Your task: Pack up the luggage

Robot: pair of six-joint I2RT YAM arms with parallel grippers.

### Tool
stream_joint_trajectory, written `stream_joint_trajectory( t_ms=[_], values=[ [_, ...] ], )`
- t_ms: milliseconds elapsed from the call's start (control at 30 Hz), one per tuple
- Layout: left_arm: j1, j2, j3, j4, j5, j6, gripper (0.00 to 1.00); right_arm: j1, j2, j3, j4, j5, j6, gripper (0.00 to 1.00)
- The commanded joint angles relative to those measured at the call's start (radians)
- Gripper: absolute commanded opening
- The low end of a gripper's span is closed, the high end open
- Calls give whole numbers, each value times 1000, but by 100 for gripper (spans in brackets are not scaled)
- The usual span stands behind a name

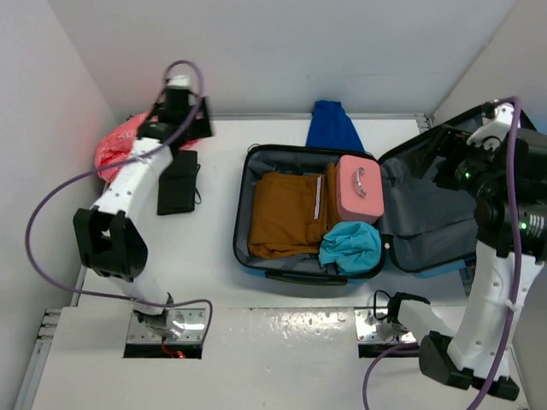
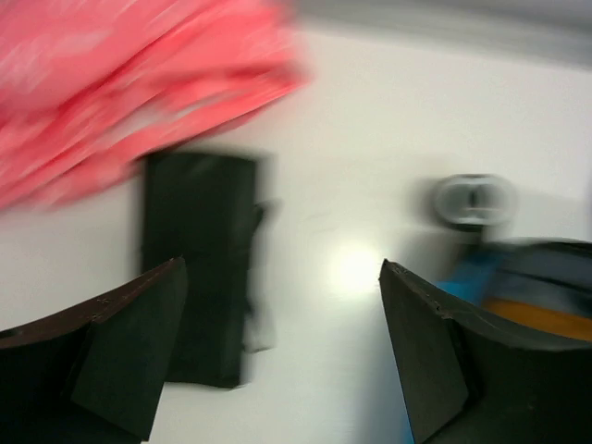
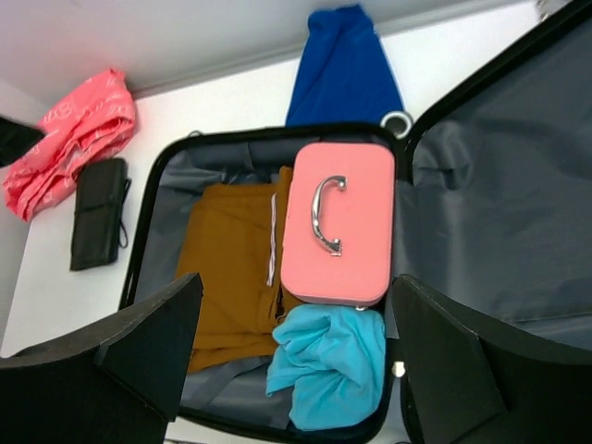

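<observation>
White tabletop [image 1: 214,239], white walls on three sides.

- One luggage [image 1: 419,205] lay open at centre, its lid folded out to the right and the grey lining showing.
- Its left half held one brown garment [image 1: 282,213], one pink case [image 1: 357,188] and one turquoise cloth [image 1: 350,246].
- Outside it were one dark-blue garment [image 1: 332,126] just beyond the far rim, and one pink-red garment [image 1: 115,145] and one black pouch [image 1: 178,181] far left.
- Two grippers were present. The left gripper [image 2: 282,351] hung over the pouch and the right gripper [image 3: 296,324] over the luggage, both with jaws spread and empty.

The right wrist and top external views showed the case's silver handle [image 3: 324,215]. The blurred left wrist view caught just a luggage corner.
</observation>
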State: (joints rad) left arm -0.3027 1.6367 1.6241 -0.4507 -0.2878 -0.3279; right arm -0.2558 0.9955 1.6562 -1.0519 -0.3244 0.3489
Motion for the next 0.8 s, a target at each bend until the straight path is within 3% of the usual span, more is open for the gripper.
stream_joint_trajectory(
  t_ms=[0,167,400,500,533,700,767],
  values=[
    [217,41,-59,-227,100,21,90,9,55,-13,72,-41,27,83],
    [356,205,-49,-284,189,128,96,12,186,59,56,-33,1,84],
    [477,371,-14,-192,217,196,97,9,276,77,75,-73,-28,84],
    [517,460,37,-192,312,217,97,9,296,89,73,-90,-37,84],
    [542,481,61,-192,384,217,95,9,301,89,76,-91,-40,84],
    [553,567,71,-192,424,247,88,90,338,123,69,-32,-111,83],
    [553,568,40,-192,458,257,76,122,354,154,58,-22,-133,83]
  ],
)
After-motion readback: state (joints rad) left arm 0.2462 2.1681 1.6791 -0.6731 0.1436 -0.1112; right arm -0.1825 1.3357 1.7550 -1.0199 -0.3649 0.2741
